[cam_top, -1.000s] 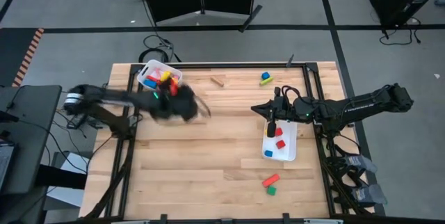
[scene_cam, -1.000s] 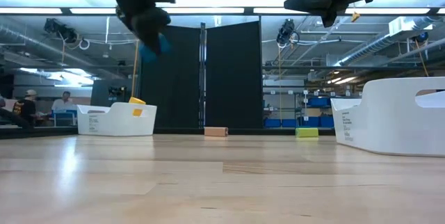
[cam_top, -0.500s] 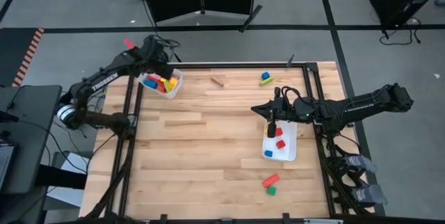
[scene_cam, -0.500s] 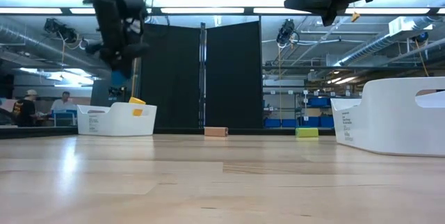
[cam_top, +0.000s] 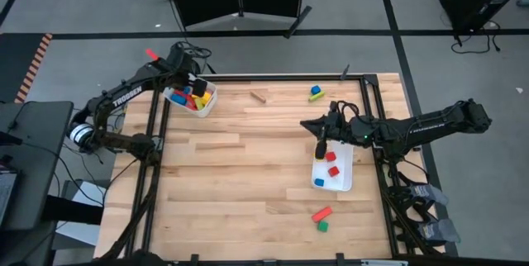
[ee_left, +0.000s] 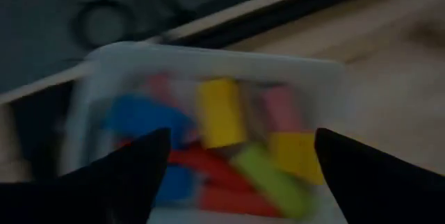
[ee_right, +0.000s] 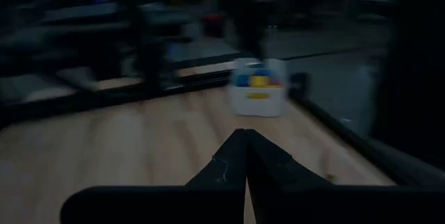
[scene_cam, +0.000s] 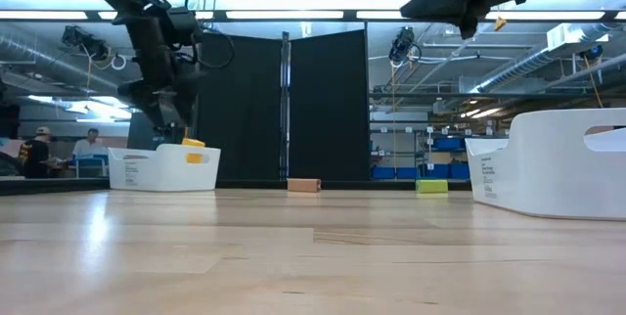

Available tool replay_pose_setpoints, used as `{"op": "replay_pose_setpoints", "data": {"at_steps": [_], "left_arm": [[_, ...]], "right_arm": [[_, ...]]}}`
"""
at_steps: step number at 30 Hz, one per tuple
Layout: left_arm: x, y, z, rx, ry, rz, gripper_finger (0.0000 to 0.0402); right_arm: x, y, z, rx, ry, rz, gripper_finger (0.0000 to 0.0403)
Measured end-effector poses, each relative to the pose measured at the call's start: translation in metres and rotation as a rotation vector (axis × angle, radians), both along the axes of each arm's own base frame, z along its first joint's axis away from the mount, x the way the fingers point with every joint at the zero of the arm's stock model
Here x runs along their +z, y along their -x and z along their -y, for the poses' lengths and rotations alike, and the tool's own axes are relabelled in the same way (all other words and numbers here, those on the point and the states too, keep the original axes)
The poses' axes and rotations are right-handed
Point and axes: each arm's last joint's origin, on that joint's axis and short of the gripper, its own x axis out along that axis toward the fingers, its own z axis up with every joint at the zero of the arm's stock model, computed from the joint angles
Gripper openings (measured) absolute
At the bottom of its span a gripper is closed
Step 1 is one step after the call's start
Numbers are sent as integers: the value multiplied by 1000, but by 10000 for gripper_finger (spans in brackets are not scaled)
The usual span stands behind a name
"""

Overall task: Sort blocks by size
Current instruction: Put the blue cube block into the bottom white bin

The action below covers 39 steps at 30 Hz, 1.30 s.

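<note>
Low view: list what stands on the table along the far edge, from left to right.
Small white plastic bin with yellow blocks → plain wooden block → green block.

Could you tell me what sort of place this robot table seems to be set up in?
Probably an industrial lab or workshop. The low view shows exposed ceiling ducts and long strip lights, a black partition screen behind the wooden table, and people seated at a desk farther back.
</note>
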Motion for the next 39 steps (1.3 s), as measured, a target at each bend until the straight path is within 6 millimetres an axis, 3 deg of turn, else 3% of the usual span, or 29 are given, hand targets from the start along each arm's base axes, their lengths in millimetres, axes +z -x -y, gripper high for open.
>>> {"op": "replay_pose_setpoints", "data": {"at_steps": [4,12,15,21,27,31,39], "left_arm": [[15,-15,8,-125,-52,174,385],[42,-54,40,-333,-225,375,367],[45,-66,52,-391,-236,402,359],[51,-83,74,-485,-268,463,347],[54,-89,85,-536,-271,484,338],[54,-91,89,-553,-268,488,333],[54,-94,95,-573,-262,493,332]], "right_arm": [[1,1,17,-153,-59,-6,26],[-6,-4,67,-363,-252,-277,63],[-1,-7,97,-439,-294,-330,85],[0,-17,160,-427,-405,-438,155],[-24,-22,211,-490,-493,-628,235],[-48,-25,233,-508,-525,-725,274],[-81,-21,255,-544,-588,-813,289]]}}
